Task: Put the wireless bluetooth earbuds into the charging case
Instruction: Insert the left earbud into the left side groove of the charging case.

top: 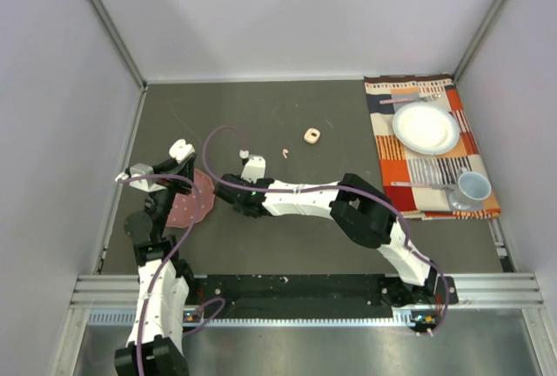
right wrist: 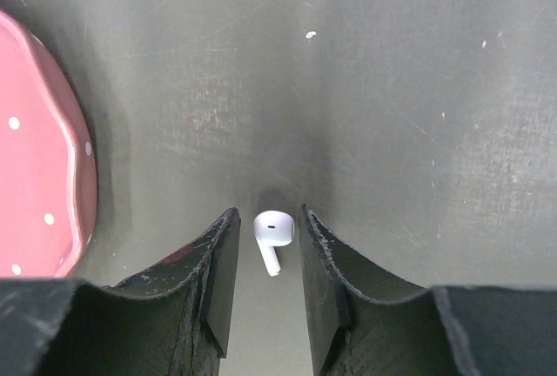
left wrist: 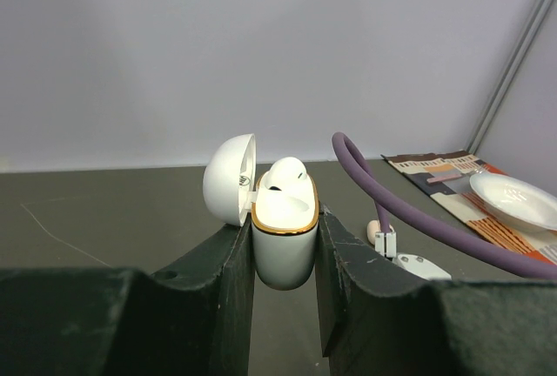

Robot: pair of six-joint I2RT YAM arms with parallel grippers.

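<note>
Left gripper (left wrist: pixel 284 224) clamps the open charging case (left wrist: pixel 284 263) near the tabletop's left edge (one white earbud (left wrist: pixel 285 176) seated inside). Right gripper (right wrist: pixel 267 219) is narrowly parted, straddling a loose earbud (right wrist: pixel 273 230) without contact, beside the pink plate (right wrist: pixel 35 158).

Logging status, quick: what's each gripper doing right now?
Left gripper: shut on the open charging case.
Right gripper: open around a white earbud, not gripping it.
</note>
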